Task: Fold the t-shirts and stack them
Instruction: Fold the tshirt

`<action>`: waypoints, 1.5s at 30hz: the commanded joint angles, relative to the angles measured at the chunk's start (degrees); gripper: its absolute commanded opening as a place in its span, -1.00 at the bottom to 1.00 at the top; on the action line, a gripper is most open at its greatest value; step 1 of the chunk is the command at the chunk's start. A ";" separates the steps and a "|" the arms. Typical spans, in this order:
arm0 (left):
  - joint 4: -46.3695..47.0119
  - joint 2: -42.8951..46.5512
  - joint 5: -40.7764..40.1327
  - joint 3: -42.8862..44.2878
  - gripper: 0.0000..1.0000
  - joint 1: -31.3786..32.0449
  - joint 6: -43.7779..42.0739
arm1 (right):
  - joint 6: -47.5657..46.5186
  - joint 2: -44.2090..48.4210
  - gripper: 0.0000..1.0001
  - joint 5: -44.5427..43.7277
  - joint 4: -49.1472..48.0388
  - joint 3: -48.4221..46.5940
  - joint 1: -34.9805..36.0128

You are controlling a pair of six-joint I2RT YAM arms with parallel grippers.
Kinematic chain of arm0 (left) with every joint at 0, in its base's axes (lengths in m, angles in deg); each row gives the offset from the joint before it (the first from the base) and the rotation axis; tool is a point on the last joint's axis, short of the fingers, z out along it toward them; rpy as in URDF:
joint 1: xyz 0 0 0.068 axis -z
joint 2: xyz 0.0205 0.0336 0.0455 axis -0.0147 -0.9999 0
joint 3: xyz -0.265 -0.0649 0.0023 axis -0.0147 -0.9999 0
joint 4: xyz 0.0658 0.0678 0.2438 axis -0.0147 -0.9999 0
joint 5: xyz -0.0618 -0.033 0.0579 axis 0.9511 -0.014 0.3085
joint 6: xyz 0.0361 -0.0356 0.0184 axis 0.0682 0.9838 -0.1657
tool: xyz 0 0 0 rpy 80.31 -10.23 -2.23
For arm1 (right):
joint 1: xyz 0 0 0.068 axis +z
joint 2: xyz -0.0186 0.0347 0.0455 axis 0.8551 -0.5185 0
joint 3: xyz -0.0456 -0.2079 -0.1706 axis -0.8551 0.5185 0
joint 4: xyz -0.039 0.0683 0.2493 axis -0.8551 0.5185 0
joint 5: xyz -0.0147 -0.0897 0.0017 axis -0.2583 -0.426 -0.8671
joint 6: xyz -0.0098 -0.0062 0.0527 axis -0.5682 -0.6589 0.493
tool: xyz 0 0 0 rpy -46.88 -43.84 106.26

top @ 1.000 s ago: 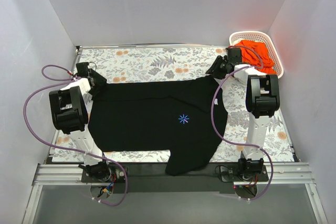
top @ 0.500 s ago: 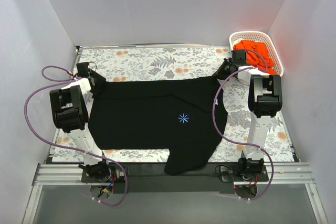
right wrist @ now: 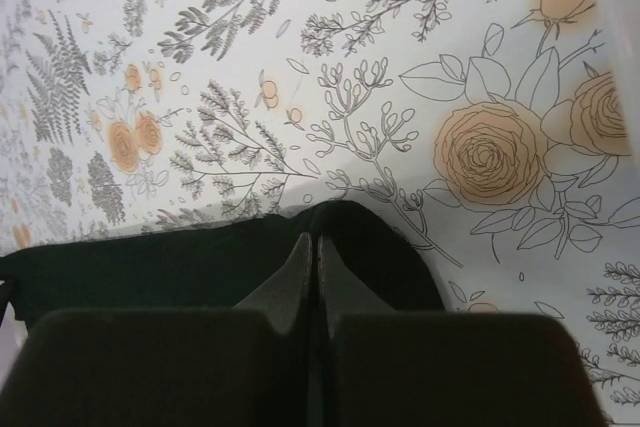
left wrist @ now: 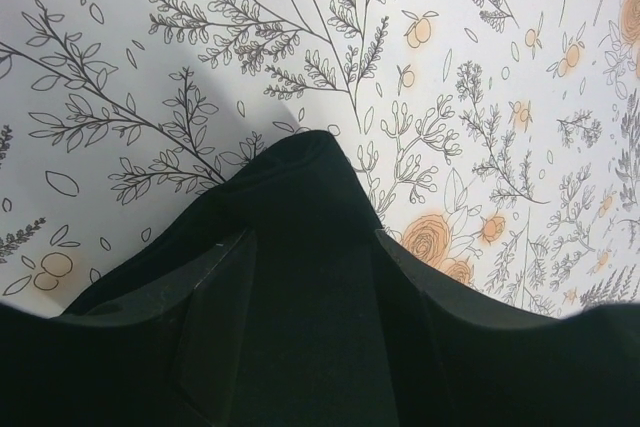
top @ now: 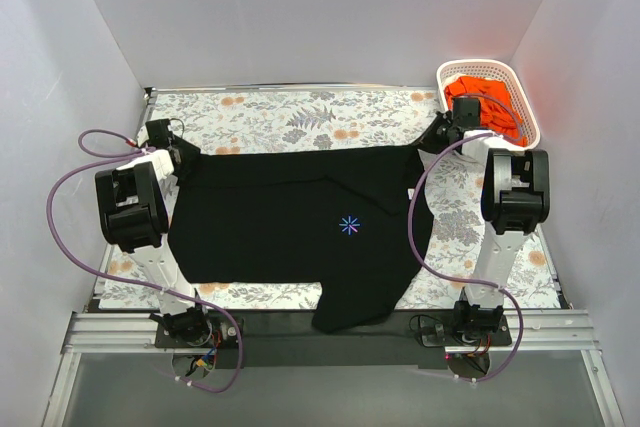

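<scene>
From above, the plain black short-sleeved cloth t-shirt (top: 290,227) lies spread flat across the flower-printed table cover (top: 280,117), chest up, its small pale-blue starburst logo (top: 349,225) a little right of the shirt's middle. One flap of the shirt spills off the cover's near edge onto the dark rail. My left gripper (top: 186,161) sits at the shirt's far left corner and my right gripper (top: 428,140) at its far right corner, each touching the cloth. Beyond that far right corner stands the white plastic lattice basket (top: 528,99), with the crumpled bright orange t-shirts (top: 485,102) inside it, apart from the black shirt.

My left wrist camera shows the black shirt (left wrist: 300,177) rising to a blunt peak against the flowered cover (left wrist: 450,67). My left gripper (left wrist: 312,247) is half buried in it: the two dark fingers (left wrist: 215,307) stand apart with black cloth filling the gap. I cannot tell whether those jaws press on the cloth or merely lie in it.

My right wrist camera shows my right gripper (right wrist: 311,242) with its fingers (right wrist: 280,287) clenched flat together, only a thin seam between them. The shirt's rounded corner (right wrist: 370,237) is pinched at their tips, and the rest of the black cloth (right wrist: 150,267) runs off to the left over the cover (right wrist: 250,47).
</scene>
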 commanded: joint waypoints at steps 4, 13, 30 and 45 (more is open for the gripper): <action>-6.64 -4.20 -3.10 -3.02 -0.05 -0.76 0.61 | -0.64 5.08 -0.97 -0.74 -3.35 2.09 -1.48; -6.03 -3.50 -0.73 -2.40 0.02 -0.58 -0.96 | -1.43 1.57 -0.97 -2.41 -2.83 3.51 -2.54; -7.16 4.66 0.16 0.67 0.43 2.75 -10.72 | -15.04 6.47 -0.37 -4.34 5.96 -1.86 -1.49; -14.90 27.08 -0.99 -13.19 0.50 11.90 -17.57 | -31.14 14.41 -0.38 -3.73 10.53 5.45 14.51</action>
